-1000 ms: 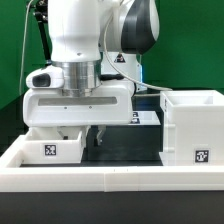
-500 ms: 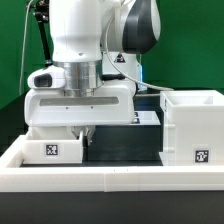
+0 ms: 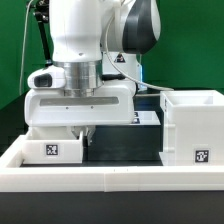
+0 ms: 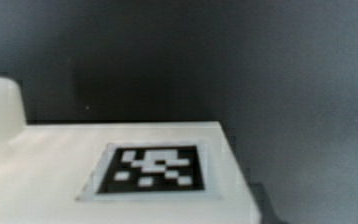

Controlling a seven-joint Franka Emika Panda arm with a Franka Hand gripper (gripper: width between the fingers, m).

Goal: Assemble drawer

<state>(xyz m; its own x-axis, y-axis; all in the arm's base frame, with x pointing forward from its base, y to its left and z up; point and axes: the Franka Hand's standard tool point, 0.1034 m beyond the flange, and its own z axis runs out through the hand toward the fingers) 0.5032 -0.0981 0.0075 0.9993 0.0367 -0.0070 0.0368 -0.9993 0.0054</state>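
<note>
A small white drawer piece [image 3: 55, 146] with a black marker tag lies at the exterior view's left, on the dark table. My gripper [image 3: 80, 131] is lowered onto its right end, and the fingers press against its side wall. The jaws look shut on that wall. In the wrist view the piece's white top and tag [image 4: 155, 168] lie very close, with a finger edge [image 4: 258, 205] right beside its rim. The large white drawer box [image 3: 195, 126], open on top and tagged, stands at the exterior view's right, apart from the gripper.
A white raised wall [image 3: 110, 179] runs along the front of the work area. A green backdrop stands behind the arm. A tagged white part [image 3: 146, 118] lies behind the gripper.
One second ago one finger stood further to the exterior view's right, with a gap to the small piece. It has since closed in against the piece's wall. Little has moved in the last half second.
</note>
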